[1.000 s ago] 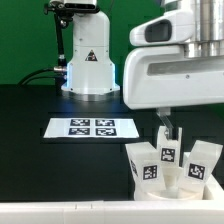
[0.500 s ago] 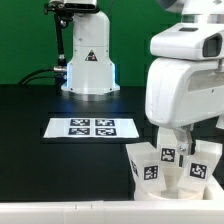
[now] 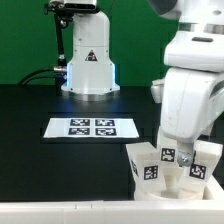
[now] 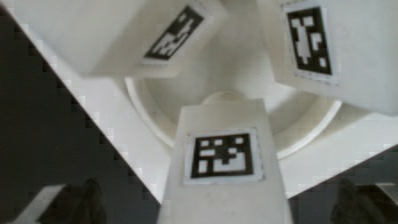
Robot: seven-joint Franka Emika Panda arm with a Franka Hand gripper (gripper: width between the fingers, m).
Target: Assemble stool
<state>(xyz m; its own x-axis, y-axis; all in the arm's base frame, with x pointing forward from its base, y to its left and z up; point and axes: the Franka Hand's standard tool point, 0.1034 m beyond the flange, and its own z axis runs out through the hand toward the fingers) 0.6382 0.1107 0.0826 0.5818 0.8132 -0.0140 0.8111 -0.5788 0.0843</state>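
White stool (image 3: 168, 162) legs-up directly beneath fingers (image 4: 214, 205); fingers spread wide, holding nothing.

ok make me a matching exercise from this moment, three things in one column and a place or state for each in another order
Things:
1. marker board
2. stool
3. hand

Places or states:
a. legs pointing up, at the exterior view's lower right
b. open, low among the stool's legs
c. flat on the black table, to the exterior view's left of the stool

Pairs: 1-c, 2-a, 3-b
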